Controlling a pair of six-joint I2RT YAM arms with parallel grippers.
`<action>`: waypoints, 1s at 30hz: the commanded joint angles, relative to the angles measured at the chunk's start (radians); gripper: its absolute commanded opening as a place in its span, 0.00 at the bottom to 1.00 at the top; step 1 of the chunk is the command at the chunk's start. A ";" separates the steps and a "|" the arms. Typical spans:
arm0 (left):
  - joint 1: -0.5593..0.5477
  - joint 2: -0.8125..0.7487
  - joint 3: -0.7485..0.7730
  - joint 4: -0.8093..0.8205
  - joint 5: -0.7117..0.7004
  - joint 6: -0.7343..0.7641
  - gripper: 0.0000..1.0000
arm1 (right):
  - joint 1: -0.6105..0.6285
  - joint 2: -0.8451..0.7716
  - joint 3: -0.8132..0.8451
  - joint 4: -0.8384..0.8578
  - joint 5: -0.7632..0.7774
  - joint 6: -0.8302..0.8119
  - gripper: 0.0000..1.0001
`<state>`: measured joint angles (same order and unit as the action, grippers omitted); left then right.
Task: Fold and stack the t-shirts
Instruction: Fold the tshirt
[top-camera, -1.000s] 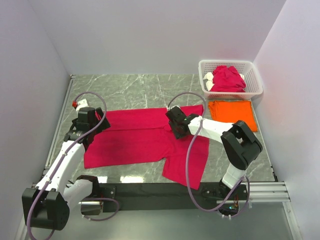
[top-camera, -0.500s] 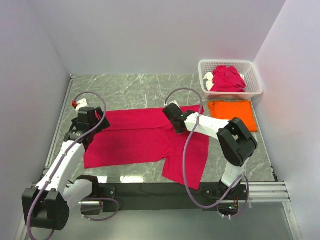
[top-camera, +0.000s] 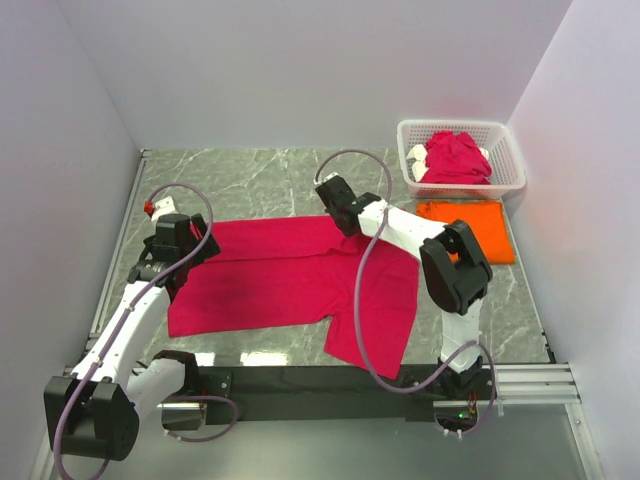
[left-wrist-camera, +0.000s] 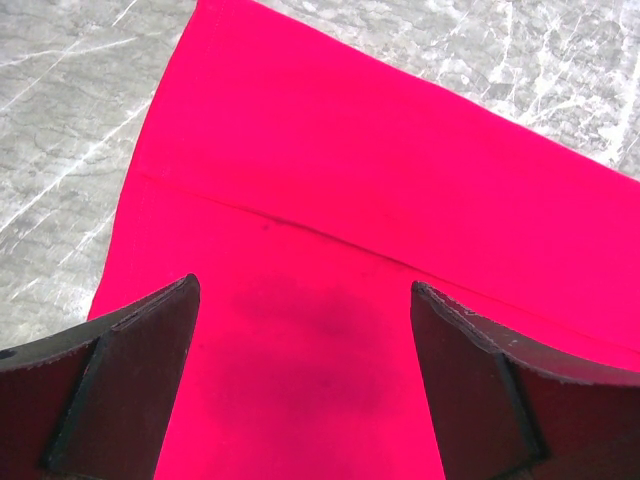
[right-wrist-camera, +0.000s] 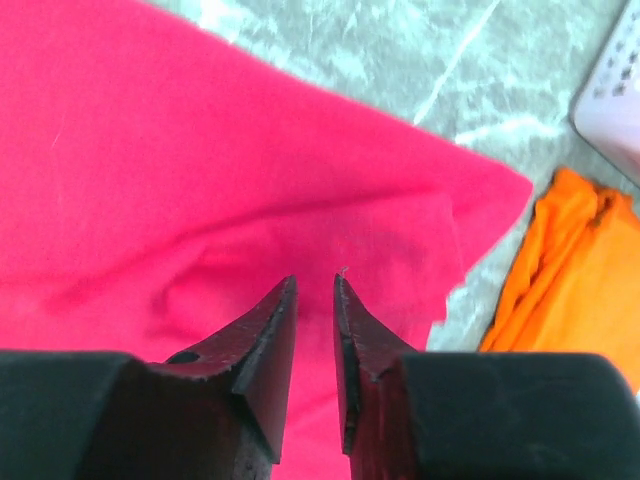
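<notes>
On the marble tabletop (top-camera: 270, 175) I see a crimson t-shirt (top-camera: 270, 280) spread across the middle and an orange t-shirt (top-camera: 480, 228) folded toward the far right corner. My left hand (left-wrist-camera: 305, 290) gapes wide over the crimson cloth. My right hand (right-wrist-camera: 315, 280) is closed to a sliver above its far sleeve.

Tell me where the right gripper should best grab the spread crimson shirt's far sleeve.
Probably the pointed outer corner of the crimson shirt's far sleeve, coming from above on the side facing the orange shirt. That corner lies flat on the table with two free edges, so a finger can slip under.
</notes>
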<state>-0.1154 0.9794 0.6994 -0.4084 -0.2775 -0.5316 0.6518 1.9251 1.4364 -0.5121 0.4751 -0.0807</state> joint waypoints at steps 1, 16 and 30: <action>-0.003 0.001 0.014 0.029 0.009 0.025 0.92 | -0.035 0.047 0.087 -0.022 -0.009 -0.033 0.30; -0.003 0.008 0.015 0.028 0.014 0.022 0.92 | -0.168 -0.339 -0.370 0.283 -0.508 0.647 0.52; -0.003 0.001 0.012 0.025 0.006 0.025 0.92 | -0.256 -0.318 -0.692 0.797 -0.624 0.952 0.48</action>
<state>-0.1158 0.9882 0.6994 -0.4084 -0.2745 -0.5270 0.4156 1.5806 0.7593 0.1028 -0.1307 0.7879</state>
